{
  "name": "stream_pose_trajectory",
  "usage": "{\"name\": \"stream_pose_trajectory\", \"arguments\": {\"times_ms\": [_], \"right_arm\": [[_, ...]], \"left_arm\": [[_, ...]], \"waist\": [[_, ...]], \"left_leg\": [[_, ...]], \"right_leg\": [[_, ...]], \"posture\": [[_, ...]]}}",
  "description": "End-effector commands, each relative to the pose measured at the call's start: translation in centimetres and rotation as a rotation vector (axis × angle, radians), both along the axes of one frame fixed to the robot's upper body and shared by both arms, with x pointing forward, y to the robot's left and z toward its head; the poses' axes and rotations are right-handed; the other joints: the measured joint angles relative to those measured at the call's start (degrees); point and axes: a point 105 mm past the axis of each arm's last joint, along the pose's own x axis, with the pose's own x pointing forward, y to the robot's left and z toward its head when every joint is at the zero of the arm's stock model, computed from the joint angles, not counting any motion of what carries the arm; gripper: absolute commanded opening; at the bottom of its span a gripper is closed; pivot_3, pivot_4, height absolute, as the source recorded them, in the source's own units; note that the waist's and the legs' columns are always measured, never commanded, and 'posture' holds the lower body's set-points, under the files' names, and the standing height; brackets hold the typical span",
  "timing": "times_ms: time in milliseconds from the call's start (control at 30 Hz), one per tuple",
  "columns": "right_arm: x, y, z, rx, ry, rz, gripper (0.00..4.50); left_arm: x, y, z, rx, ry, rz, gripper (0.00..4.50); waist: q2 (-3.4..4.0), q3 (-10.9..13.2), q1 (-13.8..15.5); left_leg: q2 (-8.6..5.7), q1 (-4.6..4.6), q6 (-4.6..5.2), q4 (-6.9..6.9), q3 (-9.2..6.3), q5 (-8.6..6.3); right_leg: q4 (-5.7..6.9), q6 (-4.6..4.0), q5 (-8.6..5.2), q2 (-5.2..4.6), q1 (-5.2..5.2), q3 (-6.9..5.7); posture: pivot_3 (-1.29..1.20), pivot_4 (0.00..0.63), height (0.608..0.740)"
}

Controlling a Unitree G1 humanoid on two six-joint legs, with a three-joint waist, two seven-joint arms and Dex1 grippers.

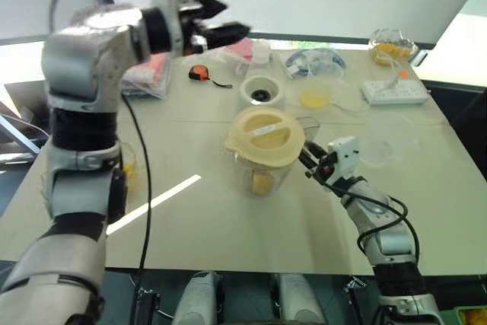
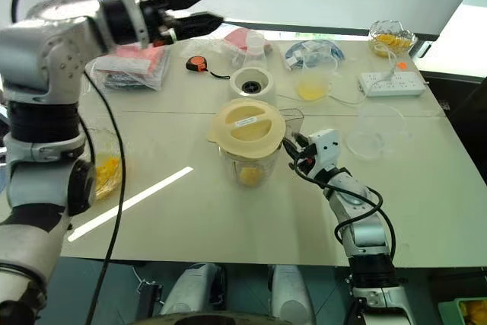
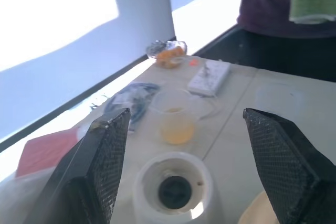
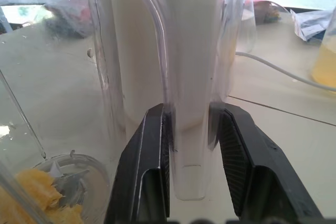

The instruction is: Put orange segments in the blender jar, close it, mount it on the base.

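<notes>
The blender jar (image 1: 262, 164) stands mid-table with a cream lid (image 1: 265, 135) on top. Orange segments (image 1: 261, 183) lie at its bottom around the blade (image 4: 68, 182). My right gripper (image 1: 308, 159) is level at the jar's right side, shut on the clear handle (image 4: 191, 51), which runs up between both fingers. The base (image 1: 262, 91), a white cylinder with a dark socket, stands just behind the jar. My left gripper (image 1: 228, 19) is raised high over the back left of the table, open and holding nothing, pointing toward the base (image 3: 176, 190).
A cup of yellow liquid (image 1: 315, 95) and a white power strip (image 1: 394, 93) sit right of the base. A glass bowl of orange pieces (image 1: 392, 45) is at the back right, an empty clear bowl (image 1: 388, 146) right of the jar. A tape measure (image 1: 199, 73) lies back left. A person (image 3: 286, 3) stands beyond the table.
</notes>
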Motion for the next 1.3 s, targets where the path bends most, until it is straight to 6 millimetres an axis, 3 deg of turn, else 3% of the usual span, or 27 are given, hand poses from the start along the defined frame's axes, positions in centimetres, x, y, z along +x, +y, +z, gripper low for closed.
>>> {"name": "stream_pose_trajectory", "arguments": {"times_ms": [33,200,267,433,633,900,1300], "right_arm": [[-0.7,-1.3,7.6,0.081,-0.193,-0.036,0.8],[-1.7,-2.6,13.4,0.148,-0.271,-0.044,0.8],[-2.0,-3.3,15.5,0.165,-0.295,-0.043,0.8],[-1.3,-4.7,20.3,0.205,-0.335,-0.086,0.8],[2.2,-4.5,23.3,0.23,-0.303,-0.156,0.8],[6.9,-1.3,23.0,0.217,-0.247,-0.153,0.8],[8.6,0.4,21.0,0.133,-0.219,-0.157,0.8]], "left_arm": [[-1.5,3.5,-2.4,0.102,-0.056,0.067,3.56],[-4.1,5.5,-7.1,0.152,0.012,0.096,3.56],[-5.1,5.5,-8.0,0.15,0.025,0.1,3.56],[-6.8,5.0,-9.0,0.118,0.041,0.099,3.56],[-7.3,4.3,-9.2,0.096,0.011,0.14,3.56],[-7.8,3.9,-10.2,0.083,0.009,0.191,3.56],[-8.2,3.9,-11.0,0.054,0.019,0.241,3.56]], "waist": [[0.06,0.18,-0.13],[-0.34,0.62,0.22],[-0.36,0.66,0.45],[-0.38,0.69,0.32],[-0.38,0.71,-0.14],[-0.35,0.73,-0.14],[-0.32,0.76,-0.07]], "left_leg": [[0.02,-0.02,-0.02,0.0,0.0,0.01],[0.16,-0.18,-0.1,-0.01,0.01,0.05],[0.16,-0.19,-0.1,-0.03,0.0,0.05],[0.14,-0.18,-0.09,0.0,-0.07,0.04],[0.17,-0.07,-0.12,0.04,-0.01,0.08],[0.25,-0.1,-0.13,-0.04,0.03,0.08],[0.16,-0.27,-0.14,-0.07,0.02,0.08]], "right_leg": [[0.0,0.0,0.0,0.0,-0.03,-0.01],[0.15,-0.01,0.05,0.0,-0.26,-0.03],[0.11,-0.02,0.04,-0.05,-0.25,-0.05],[-0.07,-0.26,0.03,-0.09,-0.1,-0.17],[0.03,-0.38,0.05,0.02,-0.1,-0.13],[0.08,-0.2,0.18,0.16,-0.18,-0.11],[-0.09,-0.13,0.22,0.0,-0.24,-0.15]], "posture": [[0.0,0.15,0.74],[0.0,0.15,0.74],[0.0,0.15,0.74],[0.0,0.15,0.74],[0.0,0.15,0.74],[0.0,0.15,0.74],[0.0,0.15,0.74]]}}
